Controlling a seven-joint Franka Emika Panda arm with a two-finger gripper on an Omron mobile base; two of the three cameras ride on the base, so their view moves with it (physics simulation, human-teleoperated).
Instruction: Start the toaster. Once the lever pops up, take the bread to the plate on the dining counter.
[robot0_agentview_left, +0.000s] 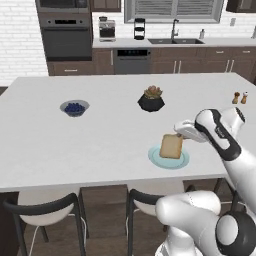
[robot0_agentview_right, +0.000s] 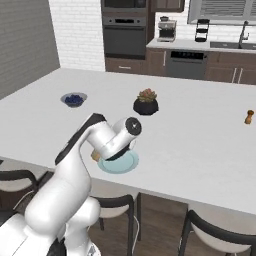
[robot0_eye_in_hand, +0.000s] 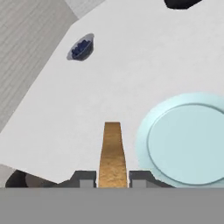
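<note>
Toast in the claw, plate just off to one side

The claw (robot0_eye_in_hand: 112, 183) is clamped on the bread (robot0_eye_in_hand: 112, 151), a thin golden-tan slice held edge-on, its long axis running straight out from the fingers, darker crust at the rim. From the hand view the plate (robot0_eye_in_hand: 186, 142) sits beside the bread, not under it, so I'd guess a small sideways shift comes first. Plate's smooth, round, pale blue, on the matte white tabletop (robot0_agentview_left: 100, 135). Beyond the plate: a berry bowl (robot0_agentview_left: 74, 107) and a potted plant (robot0_agentview_left: 151, 98).
</note>
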